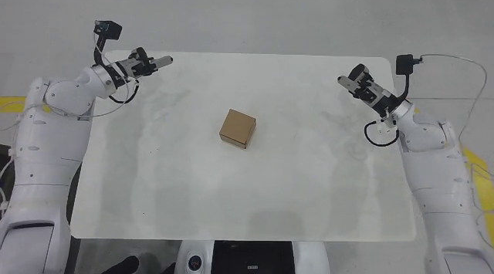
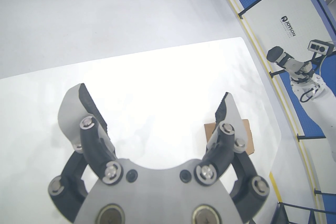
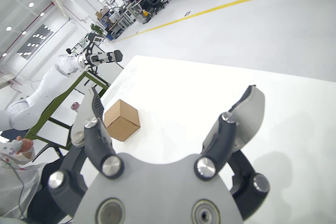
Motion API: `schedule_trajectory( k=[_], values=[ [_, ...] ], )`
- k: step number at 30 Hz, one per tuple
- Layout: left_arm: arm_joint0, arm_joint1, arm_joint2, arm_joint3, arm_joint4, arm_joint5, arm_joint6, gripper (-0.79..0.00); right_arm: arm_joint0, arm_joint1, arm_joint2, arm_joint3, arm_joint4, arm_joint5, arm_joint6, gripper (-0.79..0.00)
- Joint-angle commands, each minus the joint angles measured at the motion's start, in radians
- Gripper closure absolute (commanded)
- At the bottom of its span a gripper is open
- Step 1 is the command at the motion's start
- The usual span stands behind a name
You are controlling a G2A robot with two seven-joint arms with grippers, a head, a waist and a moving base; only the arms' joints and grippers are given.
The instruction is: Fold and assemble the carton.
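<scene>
Top view has the carton [image 1: 237,128] sitting closed and box-shaped near the middle of the table [image 1: 309,197], well apart from both arms. The left gripper [image 1: 157,62] hangs over the far left corner, fingers spread and empty. The right gripper [image 1: 347,82] hangs over the far right side, likewise spread and empty. The carton looks light, hollow and easily dented, so I would pinch opposite side walls near the folded edges, gently.
</scene>
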State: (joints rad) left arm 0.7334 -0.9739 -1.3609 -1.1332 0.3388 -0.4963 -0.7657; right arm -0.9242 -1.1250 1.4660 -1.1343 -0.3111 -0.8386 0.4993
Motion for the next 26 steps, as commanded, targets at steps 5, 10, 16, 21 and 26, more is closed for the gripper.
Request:
schedule_trajectory(
  k=[5, 10, 16, 21, 26],
  values=[
    [-0.007, 0.009, -0.023, -0.008, -0.002, -0.014, -0.004, -0.785, 0.014, 0.006, 0.003, -0.002, -0.061, 0.031, -0.023, -0.785],
    [-0.007, 0.012, -0.03, -0.01, -0.011, -0.013, 0.003, -0.784, 0.026, 0.008, 0.0, 0.005, -0.075, 0.046, -0.028, -0.784],
    [-0.007, 0.012, -0.031, -0.01, -0.011, -0.013, 0.003, -0.784, 0.027, 0.008, 0.0, 0.005, -0.076, 0.047, -0.029, -0.784],
    [-0.007, 0.012, -0.031, -0.01, -0.011, -0.013, 0.003, -0.784, 0.027, 0.008, 0.0, 0.005, -0.076, 0.047, -0.029, -0.784],
    [-0.007, 0.012, -0.031, -0.01, -0.011, -0.013, 0.003, -0.785, 0.027, 0.008, 0.0, 0.005, -0.076, 0.047, -0.029, -0.784]
  ],
)
